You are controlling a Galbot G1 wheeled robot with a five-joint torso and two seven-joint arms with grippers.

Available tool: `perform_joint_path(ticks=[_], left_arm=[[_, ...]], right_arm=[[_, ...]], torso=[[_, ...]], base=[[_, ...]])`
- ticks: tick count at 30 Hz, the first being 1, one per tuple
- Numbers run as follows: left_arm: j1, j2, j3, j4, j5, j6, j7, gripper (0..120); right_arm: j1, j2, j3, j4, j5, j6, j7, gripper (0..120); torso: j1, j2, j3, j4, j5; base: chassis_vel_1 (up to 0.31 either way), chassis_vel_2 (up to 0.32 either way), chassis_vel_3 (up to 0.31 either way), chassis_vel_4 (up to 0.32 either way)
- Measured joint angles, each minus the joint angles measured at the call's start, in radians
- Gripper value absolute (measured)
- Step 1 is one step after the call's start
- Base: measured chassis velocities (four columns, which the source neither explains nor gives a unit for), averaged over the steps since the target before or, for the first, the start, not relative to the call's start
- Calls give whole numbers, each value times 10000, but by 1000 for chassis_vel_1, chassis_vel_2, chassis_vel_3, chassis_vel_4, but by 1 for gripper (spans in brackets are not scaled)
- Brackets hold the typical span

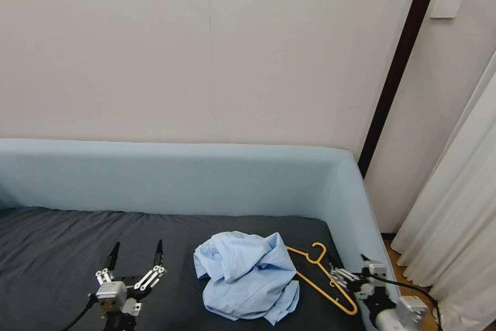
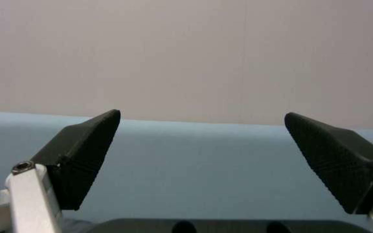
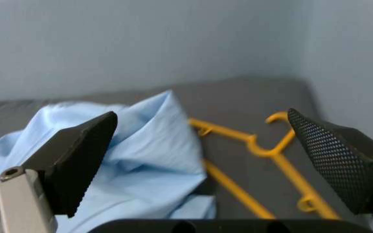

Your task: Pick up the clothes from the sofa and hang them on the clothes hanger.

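Observation:
A crumpled light-blue shirt lies on the dark sofa seat; the right wrist view shows the same shirt up close. An orange clothes hanger lies flat beside it, partly tucked under the cloth, its hook toward the sofa's corner. My left gripper is open over the bare seat, left of the shirt, its fingers pointing at the backrest. My right gripper hovers well above the hanger's near end, open, with nothing between its fingers.
The pale blue sofa backrest runs across behind, and an armrest closes off the right side. White curtains and a dark door frame stand to the right of the sofa.

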Motion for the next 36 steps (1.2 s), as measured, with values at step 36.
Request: perform_joint_path(ticks=[36], left_arm=[[-146, 32, -1263, 1538, 205, -376, -191, 100]], right_arm=[[4144, 2681, -3803, -6035, -1326, 1349, -1058, 66]], torso=[[0, 0, 0, -1, -1]], base=[[0, 0, 0, 0]])
